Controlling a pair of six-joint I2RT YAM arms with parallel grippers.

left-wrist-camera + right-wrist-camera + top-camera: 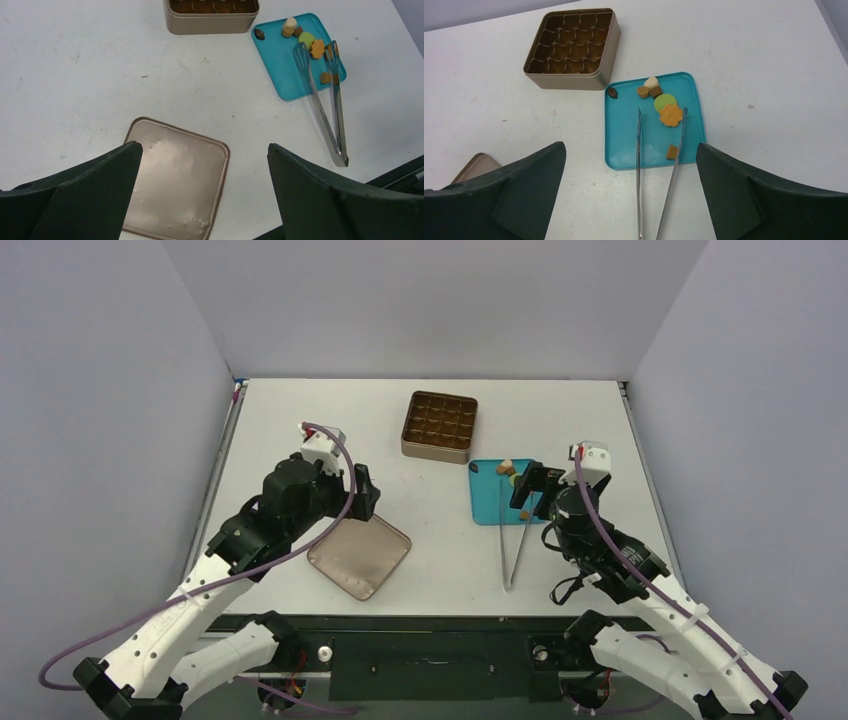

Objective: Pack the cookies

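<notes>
Lying loose just ahead of the spread, empty right pincer (629, 149), the cookies (670, 115) cluster on a smooth teal tray (623, 135). Risk: slim, slick metal tweezers (638, 172) resting across it could skid and scatter pieces. Gridded gold tin (569, 80) sits farther ahead-left. Left pincer (201, 146) is spread and empty over the flat matte lid (175, 185).

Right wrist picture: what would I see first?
The bright teal tray in the middle, with colourful little cookies on it and long metal tweezers resting across its near edge. Behind it to the left sits a gold tin, open, its compartments empty.
</notes>
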